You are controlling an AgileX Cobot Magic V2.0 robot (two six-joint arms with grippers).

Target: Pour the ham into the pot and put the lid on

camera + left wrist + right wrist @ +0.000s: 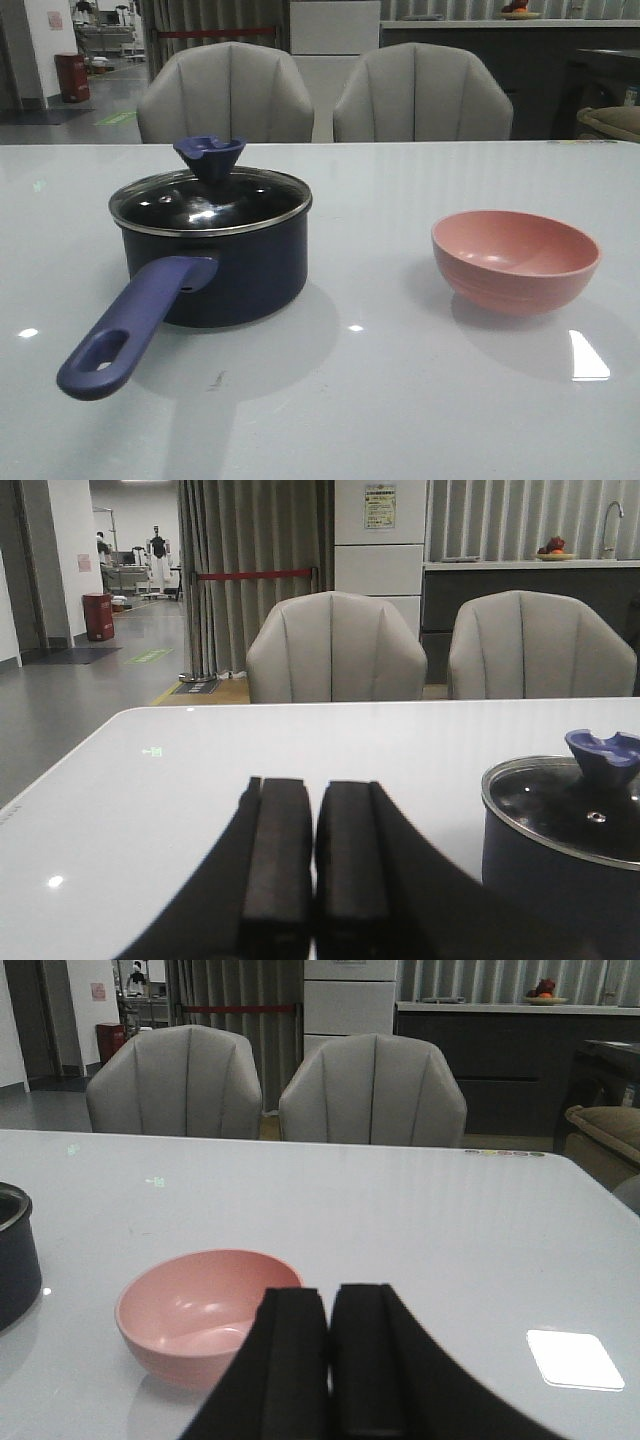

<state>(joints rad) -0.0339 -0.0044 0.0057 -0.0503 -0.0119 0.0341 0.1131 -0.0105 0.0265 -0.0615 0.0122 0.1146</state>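
Note:
The dark navy pot [230, 270] stands on the white table at the left, its purple-blue handle [130, 330] pointing toward me. The glass lid [210, 200] with its blue knob [210, 155] sits on the pot, closing it. The pot also shows in the left wrist view [560, 850]. The pink bowl [515, 260] stands at the right and looks empty; no ham shows in any view. My left gripper [315, 865] is shut and empty, left of the pot. My right gripper [330, 1360] is shut and empty, just near of the bowl [200, 1310]. Neither gripper shows in the front view.
Two grey chairs [225, 95] [420, 95] stand behind the table's far edge. The pot's edge shows at the side of the right wrist view [15, 1250]. A bright light reflection [590, 358] lies on the table near the bowl.

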